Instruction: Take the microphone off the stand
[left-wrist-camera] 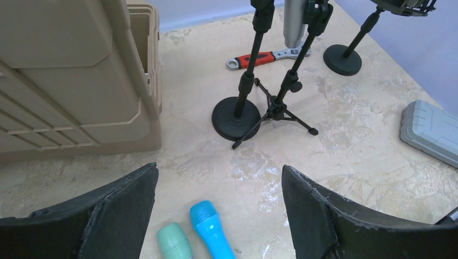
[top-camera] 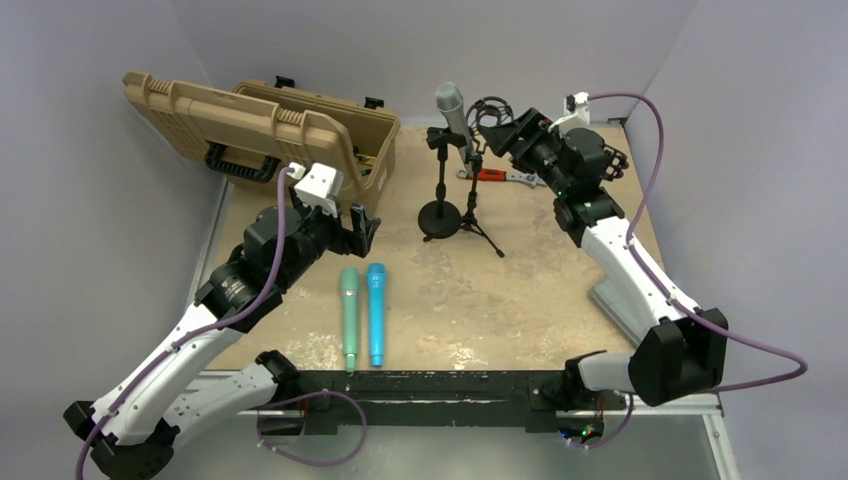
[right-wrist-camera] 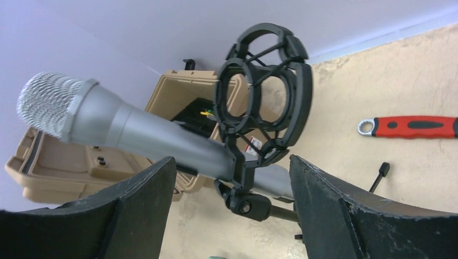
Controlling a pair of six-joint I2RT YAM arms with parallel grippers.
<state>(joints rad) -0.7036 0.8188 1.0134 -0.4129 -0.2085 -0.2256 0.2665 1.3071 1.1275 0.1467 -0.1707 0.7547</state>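
Mottled beige tabletop (top-camera: 560,290). A silver, mesh-headed microphone (right-wrist-camera: 135,132) sits just ahead of the wide-open right gripper (right-wrist-camera: 229,164). The tan case (right-wrist-camera: 175,94) beyond perhaps holds tools.

We see the microphone (right-wrist-camera: 140,137) with a smooth, matt silver body and a head of fine metal mesh. The shock mount (right-wrist-camera: 303,91) looks like black plastic, a little glossy. The stand (left-wrist-camera: 290,83) is matt black. The wrench (left-wrist-camera: 259,58) has bright metal ends and a red grip. The case (left-wrist-camera: 70,81) is matt tan plastic with ribs. The counter (left-wrist-camera: 351,156) is beige, rough and worn, with whitish patches. The fingers (left-wrist-camera: 324,216) of the left hand (left-wrist-camera: 219,170) are matt black with frayed edges.
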